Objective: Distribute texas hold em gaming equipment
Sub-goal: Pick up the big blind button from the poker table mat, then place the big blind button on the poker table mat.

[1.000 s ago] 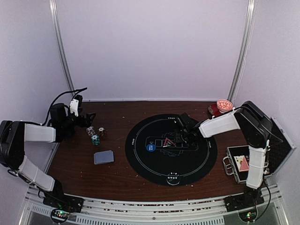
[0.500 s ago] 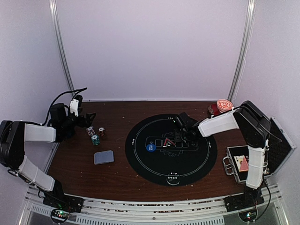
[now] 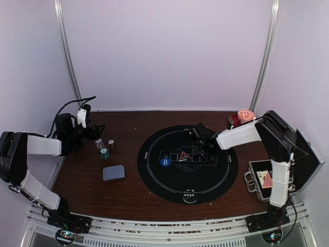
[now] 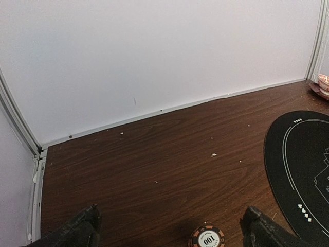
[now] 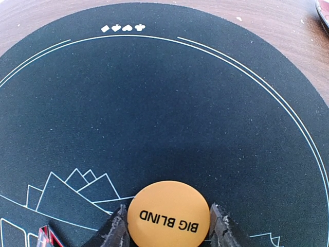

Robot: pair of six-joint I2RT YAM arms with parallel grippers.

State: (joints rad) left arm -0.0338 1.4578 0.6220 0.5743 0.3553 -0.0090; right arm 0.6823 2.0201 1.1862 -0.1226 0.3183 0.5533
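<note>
Sitting flat on the black mat, the orange disc looks thin, light, stiff and slick, so pinch its 2 edges. The right gripper has a finger on each side; I cannot tell if it squeezes. The left gripper is wide open, empty.

The left arm and right arm wear white shells over black joints. A thin black cable arcs above the left wrist. Green lights glow on the bases at seven and five o'clock. The left pincer and right pincer have rough matte-black fingers.
</note>
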